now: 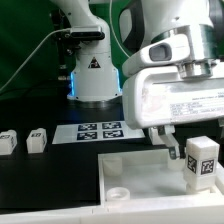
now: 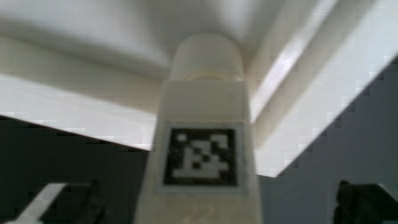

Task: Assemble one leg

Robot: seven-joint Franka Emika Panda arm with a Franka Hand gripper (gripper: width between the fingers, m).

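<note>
Hand [image 1: 184,152] open around upright leg [image 1: 201,160], square tag facing out

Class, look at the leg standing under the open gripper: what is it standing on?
The leg stands upright on the large white board, below the open gripper. Whether its base sits in a socket cannot be seen; the leg covers that spot.

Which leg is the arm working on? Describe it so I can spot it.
Find the large flat white board at the front of the table. The leg stands upright over its edge at the exterior view's right, between the open fingers; two other legs lie far off at the left.
</note>
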